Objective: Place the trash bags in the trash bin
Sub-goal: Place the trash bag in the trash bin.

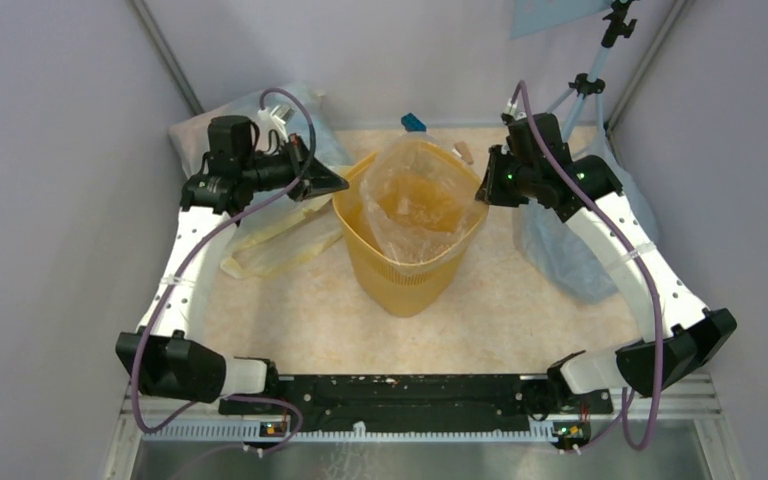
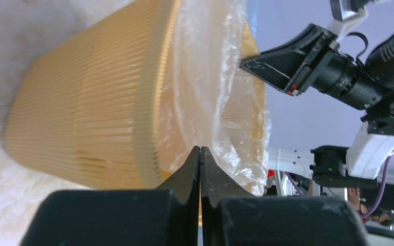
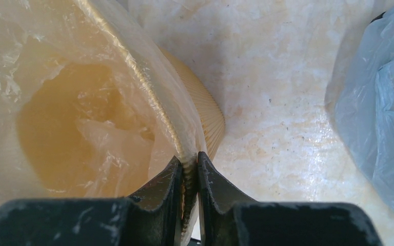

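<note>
Standing on the table (image 1: 520,310), the yellow-orange translucent plastic wastebasket (image 1: 400,280) holds the thin clear wrinkly film bag (image 1: 420,200) inside; the right pincer (image 3: 187,160) clamps its film-draped rim, the left pincer (image 2: 200,149) is closed by the opposite rim.

**Bright, soft, even lighting**

Lit from above; faint shadows only. Glare on trash bag (image 3: 56,51) film and on glossy table (image 3: 287,128) right of trash bin (image 3: 208,115). Close fingers (image 2: 184,179) soft in wrist views; top view sharp.
</note>
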